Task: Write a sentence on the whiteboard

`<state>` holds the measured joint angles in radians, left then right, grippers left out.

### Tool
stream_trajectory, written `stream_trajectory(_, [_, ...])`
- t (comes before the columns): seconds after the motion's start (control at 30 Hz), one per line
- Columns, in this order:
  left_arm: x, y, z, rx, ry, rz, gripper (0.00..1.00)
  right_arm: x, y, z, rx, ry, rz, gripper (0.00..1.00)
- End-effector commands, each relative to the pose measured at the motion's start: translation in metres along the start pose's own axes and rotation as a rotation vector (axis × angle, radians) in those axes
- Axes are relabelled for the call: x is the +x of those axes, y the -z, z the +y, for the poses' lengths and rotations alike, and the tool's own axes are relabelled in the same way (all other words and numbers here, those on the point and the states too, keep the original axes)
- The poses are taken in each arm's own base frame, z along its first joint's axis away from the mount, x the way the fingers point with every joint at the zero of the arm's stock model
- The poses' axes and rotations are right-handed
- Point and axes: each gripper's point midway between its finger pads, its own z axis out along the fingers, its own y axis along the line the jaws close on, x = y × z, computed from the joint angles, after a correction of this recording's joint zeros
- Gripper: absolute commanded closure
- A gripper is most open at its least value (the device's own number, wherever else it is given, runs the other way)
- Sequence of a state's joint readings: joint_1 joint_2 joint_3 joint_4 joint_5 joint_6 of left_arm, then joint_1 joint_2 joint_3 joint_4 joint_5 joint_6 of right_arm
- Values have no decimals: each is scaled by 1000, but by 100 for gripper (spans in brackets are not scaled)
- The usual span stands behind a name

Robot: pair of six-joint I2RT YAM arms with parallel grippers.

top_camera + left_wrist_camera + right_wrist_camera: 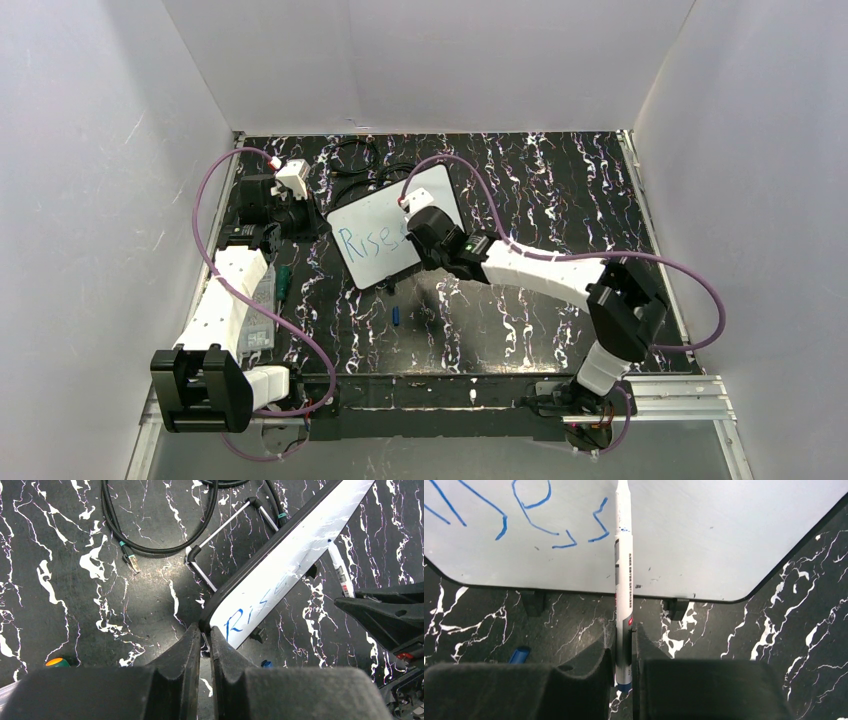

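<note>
Blue lettering (362, 241) reading "Rise s" crosses the tilted whiteboard (395, 212) on the black marbled table (560, 200), its corner pinched in my left gripper (204, 634), while my right gripper (624, 637) clamps a white marker (623, 570) whose tip meets the board.

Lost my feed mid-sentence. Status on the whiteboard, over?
Left gripper shut on whiteboard corner. Right gripper shut on marker, tip at board. Lettering reads "Rise", next letter begun. Blue cap lies apart, nothing blocking.
</note>
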<state>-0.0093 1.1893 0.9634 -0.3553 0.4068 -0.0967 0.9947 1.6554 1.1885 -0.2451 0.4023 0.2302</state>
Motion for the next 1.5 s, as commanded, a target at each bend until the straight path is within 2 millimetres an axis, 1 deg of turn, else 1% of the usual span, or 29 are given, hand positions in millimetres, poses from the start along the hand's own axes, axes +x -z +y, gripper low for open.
stream_trajectory(0.0, [-5, 8, -3, 7, -24, -28, 100, -24, -6, -3, 18, 9, -43, 99])
stream_trajectory(0.17, [-5, 8, -3, 8, -23, -28, 100, -17, -13, -2, 16, 9, -19, 99])
stream_trajectory(0.37, [-5, 7, -4, 9, -23, -28, 100, -2, -19, -1, 10, 16, 28, 99])
stream_trajectory(0.67, [-6, 8, -5, 12, -24, -32, 100, 39, -19, 0, -14, -14, 124, 99])
stream_trajectory(0.8, [-6, 8, -5, 12, -24, -31, 100, 54, -18, 4, -33, -28, 156, 99])
stream_trajectory(0.9, [-6, 8, -5, 12, -24, -32, 100, 61, -18, 5, -39, -34, 168, 99])
stream_trajectory(0.97, [-6, 9, -5, 13, -26, -32, 100, 61, -17, 5, -40, -35, 165, 99])
stream_trajectory(1.03, [-6, 8, -5, 13, -25, -31, 100, 56, -16, 5, -39, -38, 151, 99])
stream_trajectory(1.3, [-6, 8, -4, 9, -25, -31, 100, 27, -16, 3, -15, -32, 86, 99])
stream_trajectory(1.47, [-6, 8, -4, 10, -24, -31, 100, 19, -18, 2, -6, -23, 71, 99])
